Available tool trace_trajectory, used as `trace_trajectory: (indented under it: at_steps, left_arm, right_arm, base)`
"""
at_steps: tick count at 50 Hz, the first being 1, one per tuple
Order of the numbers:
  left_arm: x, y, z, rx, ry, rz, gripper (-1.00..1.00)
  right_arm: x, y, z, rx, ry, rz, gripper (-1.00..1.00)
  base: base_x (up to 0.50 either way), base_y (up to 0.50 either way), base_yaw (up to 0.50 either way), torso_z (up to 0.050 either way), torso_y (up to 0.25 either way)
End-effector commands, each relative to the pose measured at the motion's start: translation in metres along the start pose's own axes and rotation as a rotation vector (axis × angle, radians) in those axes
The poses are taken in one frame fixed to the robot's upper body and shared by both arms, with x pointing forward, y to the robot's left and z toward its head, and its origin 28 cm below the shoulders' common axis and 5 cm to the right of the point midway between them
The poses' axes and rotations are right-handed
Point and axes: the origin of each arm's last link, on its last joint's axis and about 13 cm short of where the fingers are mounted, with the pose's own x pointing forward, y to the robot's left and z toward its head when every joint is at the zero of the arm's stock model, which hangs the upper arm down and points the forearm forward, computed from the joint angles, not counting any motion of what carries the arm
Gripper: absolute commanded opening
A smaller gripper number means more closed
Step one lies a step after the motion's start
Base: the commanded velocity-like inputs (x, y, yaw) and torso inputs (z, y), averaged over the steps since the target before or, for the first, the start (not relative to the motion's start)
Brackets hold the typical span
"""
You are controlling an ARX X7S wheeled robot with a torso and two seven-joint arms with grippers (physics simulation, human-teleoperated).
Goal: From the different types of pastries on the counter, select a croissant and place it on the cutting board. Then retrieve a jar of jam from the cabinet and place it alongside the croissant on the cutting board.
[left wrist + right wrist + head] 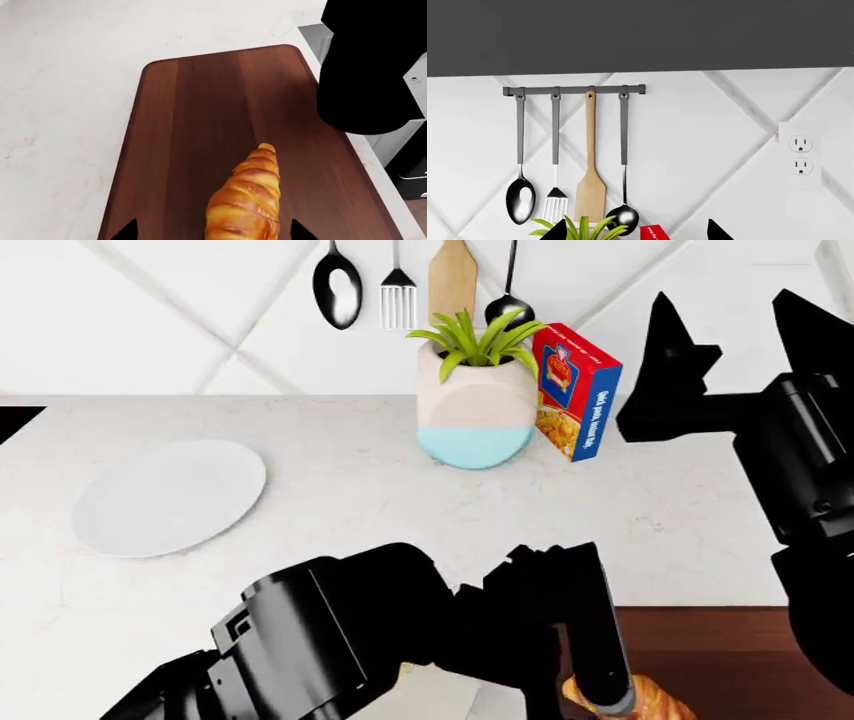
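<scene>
The left pincer stands open, its black tips either side of the small golden-brown ridged croissant, which lies on the dark reddish-brown wooden cutting board on the white marble desk. Farther back, the raised right pincer is open and empty, facing a rail of hanging utensils.

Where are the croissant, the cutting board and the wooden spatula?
croissant [245, 200], left wrist view, its ridged middle.
cutting board [200, 115], left wrist view, bare wood.
wooden spatula [590, 192], right wrist view, its flat blade.
</scene>
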Motion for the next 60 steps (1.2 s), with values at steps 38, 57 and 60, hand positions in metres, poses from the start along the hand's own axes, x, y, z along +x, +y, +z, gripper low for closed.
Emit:
trace_trajectory:
  at_steps: [38, 57, 60]
  left_arm:
    - [-0.154, 0.029, 0.038, -0.081, -0.261, 0.638, 1.0]
    - [-0.208, 0.039, 0.026, -0.141, -0.204, 1.1, 1.0]
    - [-0.216, 0.042, 0.023, -0.149, -0.191, 1.185, 1.0]
  right_arm:
    - [0.006, 0.006, 0.04, -0.068, -0.07, -0.049, 1.0]
    - [0.012, 0.004, 0.046, -0.09, -0.038, -0.113, 1.0]
    - [0.015, 0.005, 0.047, -0.097, -0.039, -0.116, 1.0]
  base:
    - [0.0, 0.0, 0.0, 0.0, 0.0]
    - [0.0, 0.0, 0.0, 0.0, 0.0]
    - [0.0, 0.0, 0.0, 0.0, 0.0]
